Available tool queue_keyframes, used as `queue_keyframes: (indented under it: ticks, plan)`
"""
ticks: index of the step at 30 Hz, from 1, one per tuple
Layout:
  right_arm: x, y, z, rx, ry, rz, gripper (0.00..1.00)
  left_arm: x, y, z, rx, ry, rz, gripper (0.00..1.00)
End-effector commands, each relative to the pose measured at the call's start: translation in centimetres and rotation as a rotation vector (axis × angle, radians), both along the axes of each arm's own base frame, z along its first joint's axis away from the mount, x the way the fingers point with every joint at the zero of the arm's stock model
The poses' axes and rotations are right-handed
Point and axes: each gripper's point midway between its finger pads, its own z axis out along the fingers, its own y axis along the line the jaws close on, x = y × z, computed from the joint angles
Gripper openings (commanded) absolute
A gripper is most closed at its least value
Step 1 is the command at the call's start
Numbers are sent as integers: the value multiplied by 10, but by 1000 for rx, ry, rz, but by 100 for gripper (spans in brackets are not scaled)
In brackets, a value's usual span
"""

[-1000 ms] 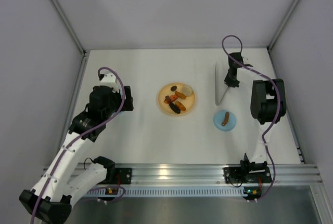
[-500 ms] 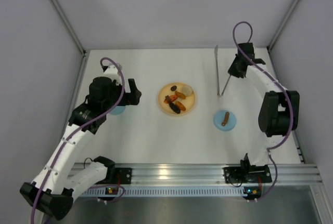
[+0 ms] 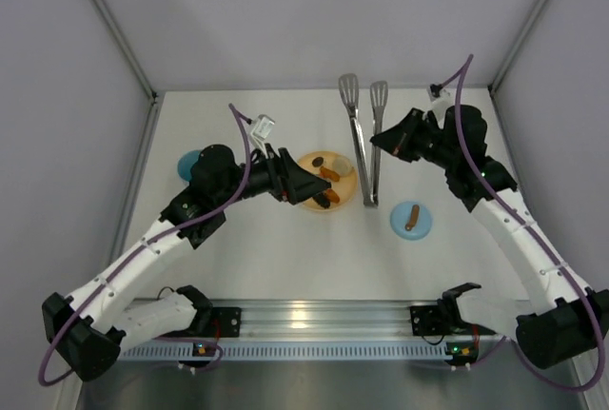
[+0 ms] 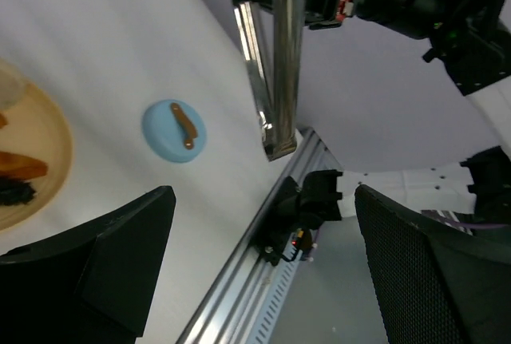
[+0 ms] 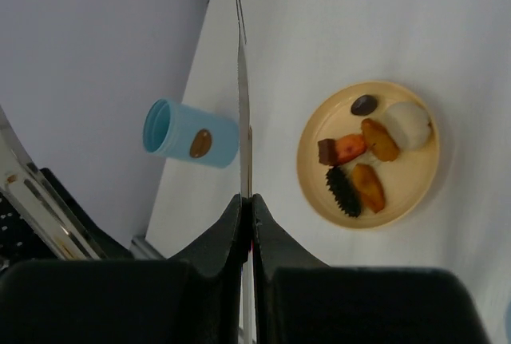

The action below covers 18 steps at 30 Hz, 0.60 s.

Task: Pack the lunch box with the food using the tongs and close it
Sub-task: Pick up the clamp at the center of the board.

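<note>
My right gripper point(image 3: 387, 142) point(image 5: 249, 200) is shut on one arm of the silver tongs point(image 3: 362, 144) point(image 5: 239, 81) point(image 4: 276, 57), holding them in the air right of the orange plate point(image 3: 347, 193) point(image 5: 415, 200). The food point(image 3: 325, 186) point(image 5: 355, 164) lies on that plate as several small pieces. My left gripper point(image 3: 306, 187) point(image 4: 265, 196) is open and holds nothing, reaching over the plate's left edge. The lunch box tub point(image 3: 189, 161) point(image 5: 192, 135) stands far left. Its blue lid point(image 3: 411, 218) point(image 4: 174, 130) with the brown knob lies flat at the right front.
A white rounded piece point(image 5: 409, 123) shares the plate with the food. Grey walls close in the table on three sides. The aluminium rail point(image 3: 314, 317) point(image 4: 247, 288) with the arm bases runs along the near edge.
The right arm has lifted the tongs off the table and swung them left toward the plate. The left arm has swung right to the plate, uncovering the blue tub.
</note>
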Motion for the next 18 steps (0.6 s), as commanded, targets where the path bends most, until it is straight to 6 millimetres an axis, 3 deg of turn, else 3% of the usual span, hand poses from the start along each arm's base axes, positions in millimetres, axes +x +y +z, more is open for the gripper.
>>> queue_keyframes:
  ticks: [1,5,8,18]
  plan:
    - [-27,33,47,162,-109,126,0,-21,-27,41,-185,-76,-126,99]
    - [-44,43,67,254,-137,169,0,-41,-40,57,-278,-151,-201,99]
    - [-55,53,78,334,-156,223,0,-42,-46,54,-270,-159,-207,99]
    - [-72,68,90,482,-170,287,0,-46,-53,59,-302,-190,-242,99]
